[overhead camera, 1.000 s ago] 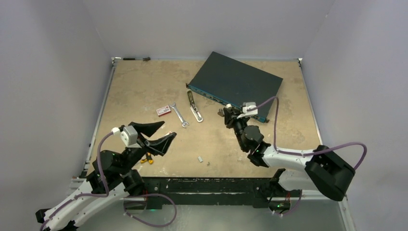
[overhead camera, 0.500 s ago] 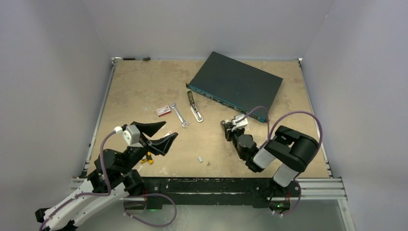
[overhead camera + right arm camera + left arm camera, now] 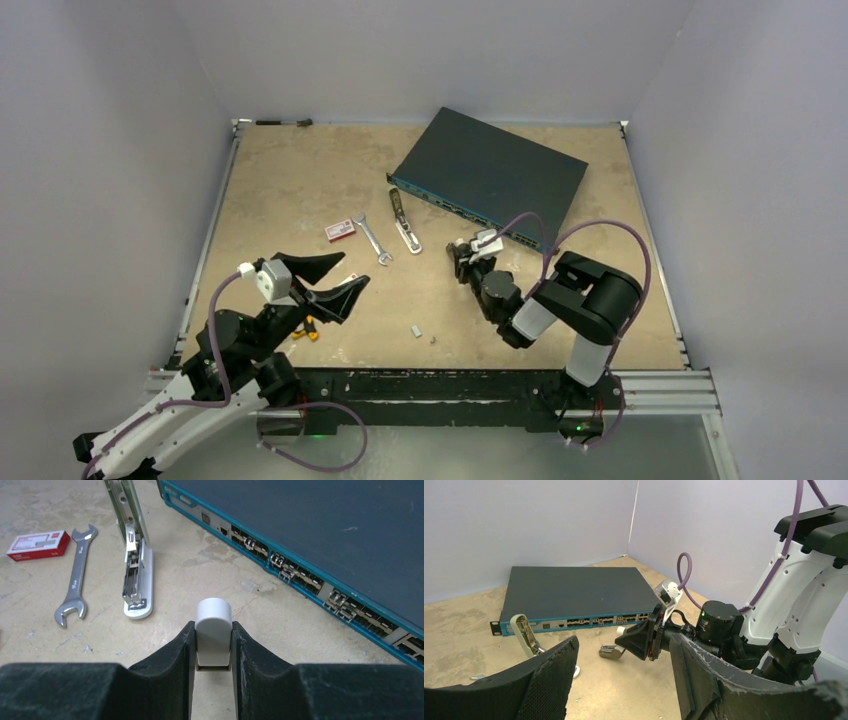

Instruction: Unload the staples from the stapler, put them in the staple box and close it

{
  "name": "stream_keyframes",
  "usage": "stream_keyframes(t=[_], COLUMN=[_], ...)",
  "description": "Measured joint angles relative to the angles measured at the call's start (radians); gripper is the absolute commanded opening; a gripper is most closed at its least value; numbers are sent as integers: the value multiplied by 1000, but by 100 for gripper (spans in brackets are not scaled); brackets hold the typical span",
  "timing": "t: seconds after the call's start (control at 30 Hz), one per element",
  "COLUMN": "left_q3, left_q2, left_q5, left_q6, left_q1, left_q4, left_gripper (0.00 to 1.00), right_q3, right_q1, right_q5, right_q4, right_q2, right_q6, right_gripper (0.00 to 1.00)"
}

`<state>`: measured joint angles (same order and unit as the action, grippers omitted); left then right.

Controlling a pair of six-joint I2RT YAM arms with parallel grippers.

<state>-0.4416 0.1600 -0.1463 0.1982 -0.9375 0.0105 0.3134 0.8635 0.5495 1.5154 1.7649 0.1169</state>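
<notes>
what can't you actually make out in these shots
top view: staples, two tiny grey bits near the front edge, too small for detail
right wrist view: stapler channel seen too obliquely to tell whether any are inside
top view: yellow item mostly hidden under the left arm
right wrist view: grey piece, lower end hidden between the right end effector fingers
</notes>
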Motion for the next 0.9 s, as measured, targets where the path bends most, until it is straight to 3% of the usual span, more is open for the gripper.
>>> stream_keyframes(t=[0.13, 0.37, 0.9], left_q3=[0, 0, 0], left_q2=[-1, -12, -12], left_q5=[0, -5, -7], left_q6=[0, 0, 0], left_q1=[0, 0, 0], left_q4=[6, 33, 37], left_gripper=[66, 66, 66], right_q3=[12, 11, -74], right_q1=[0, 0, 0], right_q5=[-14, -19, -46], right_q4=[2, 2, 5], right_q2=[48, 54, -72], right_q6=[-2, -9, -28], right_gripper=[34, 48, 61])
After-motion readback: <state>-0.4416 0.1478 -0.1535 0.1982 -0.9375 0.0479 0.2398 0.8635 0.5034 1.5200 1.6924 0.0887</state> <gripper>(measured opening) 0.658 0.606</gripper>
